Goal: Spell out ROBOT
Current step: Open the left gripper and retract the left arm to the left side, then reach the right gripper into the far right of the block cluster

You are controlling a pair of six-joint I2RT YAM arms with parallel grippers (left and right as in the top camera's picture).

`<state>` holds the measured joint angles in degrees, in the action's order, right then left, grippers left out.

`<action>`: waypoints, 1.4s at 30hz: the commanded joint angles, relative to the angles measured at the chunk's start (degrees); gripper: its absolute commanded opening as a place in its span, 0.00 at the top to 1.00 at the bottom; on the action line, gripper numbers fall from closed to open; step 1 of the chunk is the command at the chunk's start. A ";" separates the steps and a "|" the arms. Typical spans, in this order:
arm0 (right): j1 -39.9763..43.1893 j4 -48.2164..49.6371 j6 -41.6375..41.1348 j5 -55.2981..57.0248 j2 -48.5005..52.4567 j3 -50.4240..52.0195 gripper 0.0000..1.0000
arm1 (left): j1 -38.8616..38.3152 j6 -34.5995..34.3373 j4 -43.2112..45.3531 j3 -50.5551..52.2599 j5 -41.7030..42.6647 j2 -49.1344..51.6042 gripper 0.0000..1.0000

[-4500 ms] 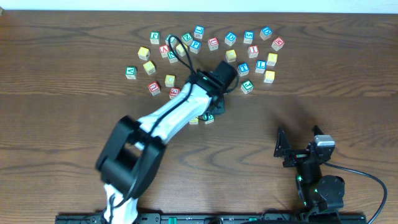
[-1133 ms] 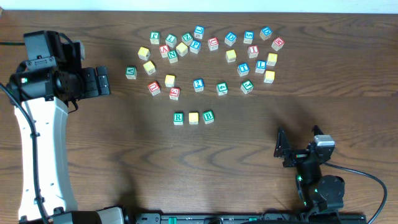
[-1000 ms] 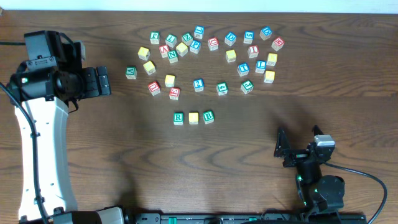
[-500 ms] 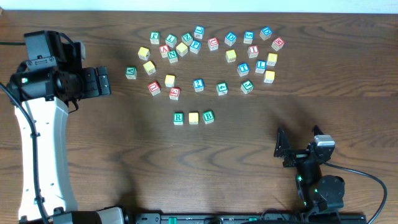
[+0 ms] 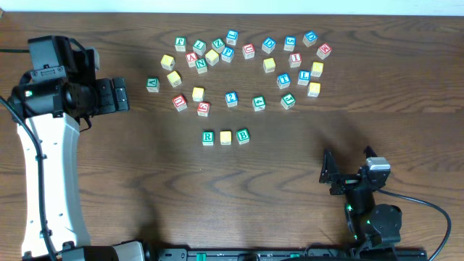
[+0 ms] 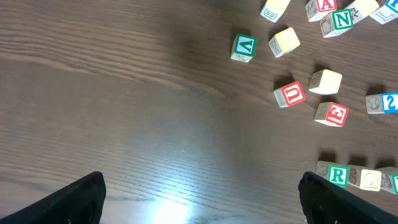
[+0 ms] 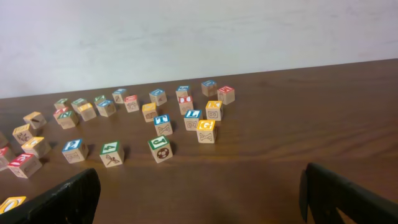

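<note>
Three blocks form a row on the table: a green R (image 5: 208, 137), a yellow-topped block (image 5: 225, 137) whose letter I cannot read, and a green B (image 5: 243, 135). The left wrist view catches the R (image 6: 337, 175) and the yellow block (image 6: 370, 180) at its right edge. My left gripper (image 5: 119, 95) hangs open and empty far to the left of the row; in its wrist view the left gripper (image 6: 202, 205) frames bare wood. At the front right my right gripper (image 5: 348, 165) stands open and empty, and the right gripper (image 7: 199, 199) faces the scattered blocks.
Several loose letter blocks (image 5: 239, 65) lie scattered across the back middle of the table, among them a green V (image 6: 244, 47), a red U (image 6: 290, 94) and a red E (image 6: 331, 114). The left arm (image 5: 43, 167) runs along the left side.
Some seconds ago the left arm reached over the row near the B block; it has since drawn back to the far left. Nothing has moved in the last second.
</note>
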<state>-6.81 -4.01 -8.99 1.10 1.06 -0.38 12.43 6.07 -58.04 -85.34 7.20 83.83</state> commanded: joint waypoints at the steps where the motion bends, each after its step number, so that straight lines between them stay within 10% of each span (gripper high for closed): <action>1: 0.72 -0.02 -0.81 0.33 -0.17 0.07 0.01 | 0.15 0.55 0.04 -1.40 0.31 -0.24 0.02; 15: 0.72 0.26 3.10 -7.80 12.98 -13.05 0.01 | 0.15 0.55 0.04 -1.40 0.31 -0.24 0.02; 42: -7.39 -48.63 9.81 -8.37 120.58 -122.92 0.01 | 0.15 0.55 0.04 -1.40 0.31 -0.24 0.02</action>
<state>-13.87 -50.61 -0.51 -10.13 115.26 -117.12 12.43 6.07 -58.02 -85.36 7.38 83.83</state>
